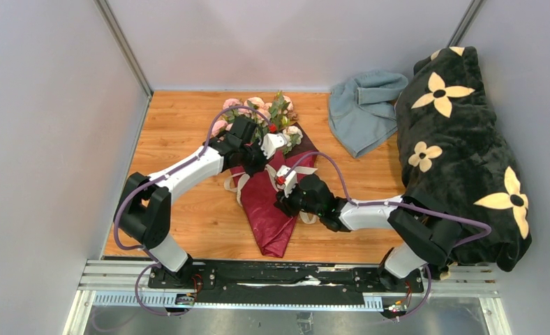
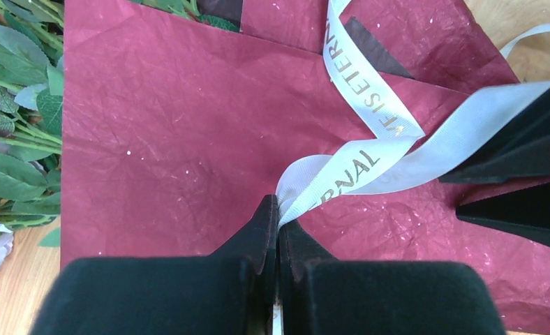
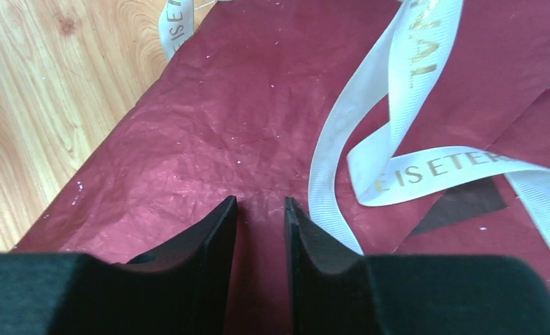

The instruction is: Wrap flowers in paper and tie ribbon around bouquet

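Cloth [image 1: 363, 115]: grey-blue, crumpled, far right of the table.
Blanket [image 1: 461, 153]: black plush with cream flowers, heaped against the cloth.
Table [image 1: 188, 125]: orange-brown wood grain.

burgundy paper [image 2: 188, 139], cream ribbon [image 2: 349, 77] w/ gold text

Laid flat as a bouquet [image 1: 271, 209]: a dark red cone, wide mouth toward the far side, narrow tip toward the near edge. Wrapped in crinkled burgundy paper [image 2: 174, 132] flecked with faint glitter, its edges overlapped in flat folds. Filled at the wide end with the flowers [image 1: 276, 112], pale pink and cream roses among green leaves, spilling out past the rim. Crossed by the ribbon [image 2: 359, 91], a flat cream strip with gold lettering, twisted and looped loosely over the paper, one fold pinched between the closed tips of the left gripper [image 2: 278, 209], slack loops trailing off the paper on both sides.
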{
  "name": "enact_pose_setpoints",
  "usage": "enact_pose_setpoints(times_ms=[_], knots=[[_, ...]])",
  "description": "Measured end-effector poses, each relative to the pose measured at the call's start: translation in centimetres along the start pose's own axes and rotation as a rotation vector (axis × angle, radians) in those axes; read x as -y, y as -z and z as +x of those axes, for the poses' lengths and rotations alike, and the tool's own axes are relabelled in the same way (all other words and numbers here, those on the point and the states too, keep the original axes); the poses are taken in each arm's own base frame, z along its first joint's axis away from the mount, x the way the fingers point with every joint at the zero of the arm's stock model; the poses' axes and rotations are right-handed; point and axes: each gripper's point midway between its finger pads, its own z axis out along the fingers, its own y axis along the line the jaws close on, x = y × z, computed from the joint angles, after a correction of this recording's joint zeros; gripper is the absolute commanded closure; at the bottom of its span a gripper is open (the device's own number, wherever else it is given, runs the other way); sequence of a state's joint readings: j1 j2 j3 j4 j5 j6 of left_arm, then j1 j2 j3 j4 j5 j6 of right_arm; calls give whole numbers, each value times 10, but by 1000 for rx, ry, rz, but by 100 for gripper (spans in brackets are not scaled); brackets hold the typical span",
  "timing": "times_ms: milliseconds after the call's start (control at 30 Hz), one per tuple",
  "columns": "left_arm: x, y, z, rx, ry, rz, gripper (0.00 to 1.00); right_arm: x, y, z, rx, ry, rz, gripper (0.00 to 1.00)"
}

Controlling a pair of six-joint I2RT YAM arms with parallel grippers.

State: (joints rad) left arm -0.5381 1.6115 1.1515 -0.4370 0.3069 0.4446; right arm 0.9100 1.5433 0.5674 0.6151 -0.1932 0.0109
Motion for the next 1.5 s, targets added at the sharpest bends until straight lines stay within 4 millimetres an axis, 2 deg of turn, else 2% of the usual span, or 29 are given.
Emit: enact_pose_setpoints(times_ms=[100,367,533,700,800,867,967,1067,1167,1233,1333,1500], knots=[[-1,2,3,-19,-4,-6,100,7,2,-7,19,54,28,58],[1,6,14,-71,7,-7,100,5,14,-43,123,180,-28,51],[2,15,14,-74,8,-15,100,27,14,-61,152,200,10,53],[3,30,6,-47,1,-30,100,61,17,-82,188,158,60,48],[4,38,1,-28,10,-39,100,67,3,-90,173,149,39,48],[0,44,2,-26,25,-55,100,66,-6,-87,154,143,15,47],[-2,46,4,-30,41,-61,100,63,-15,-73,111,124,-15,55],[-6,48,8,-40,62,-77,100,67,-26,-64,53,93,-23,57],[-1,47,6,-39,65,-61,100,67,-38,-66,36,82,-54,58],[-3,49,7,-37,76,-68,100,62,-45,-67,29,75,-95,68],[-5,54,1,-21,76,-73,100,54,-53,-63,9,49,-159,88],[-2,58,-3,-13,92,-67,100,28,-61,-69,31,-49,-333,99]])
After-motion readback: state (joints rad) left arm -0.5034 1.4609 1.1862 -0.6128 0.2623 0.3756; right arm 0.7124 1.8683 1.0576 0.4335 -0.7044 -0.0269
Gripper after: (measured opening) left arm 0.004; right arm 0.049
